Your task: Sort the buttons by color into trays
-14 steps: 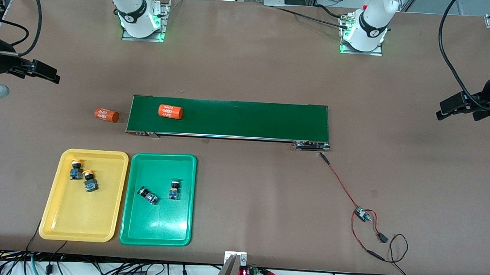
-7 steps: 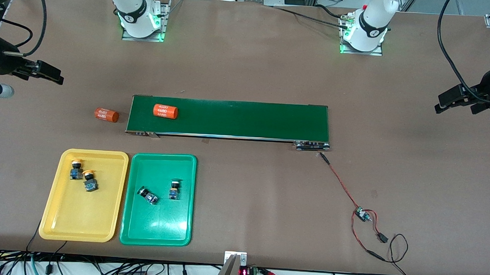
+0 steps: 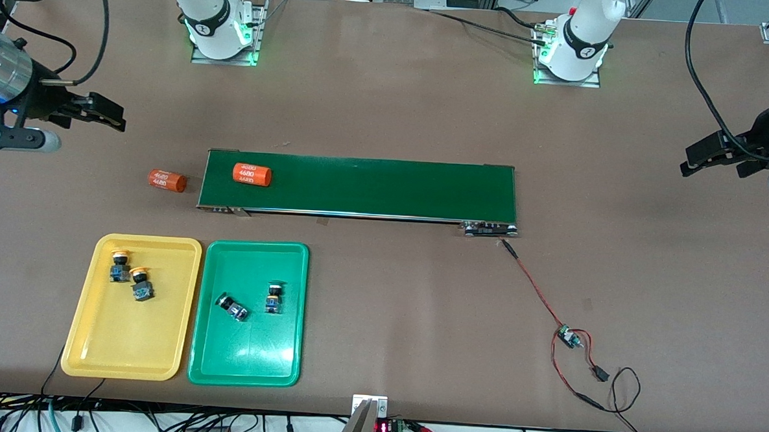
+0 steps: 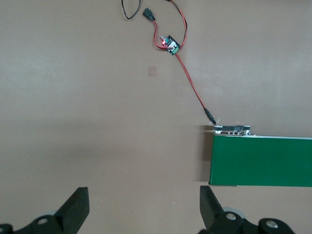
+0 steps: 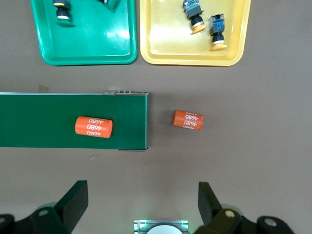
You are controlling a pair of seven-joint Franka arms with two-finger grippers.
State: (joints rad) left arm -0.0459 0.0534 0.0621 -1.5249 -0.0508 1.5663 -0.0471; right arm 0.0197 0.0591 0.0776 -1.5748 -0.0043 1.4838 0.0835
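Orange printed cylinder [image 3: 251, 174] carried along smooth green belt [image 3: 386, 187]; both end effectors spread, empty.

Glossy plastic trays [image 3: 189, 298]; matt brown tabletop [image 3: 395, 112].

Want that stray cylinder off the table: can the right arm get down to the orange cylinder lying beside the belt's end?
Probably yes. The right gripper is open and empty, the orange cylinder lies alone on bare table beside the belt, and nothing stands between them.
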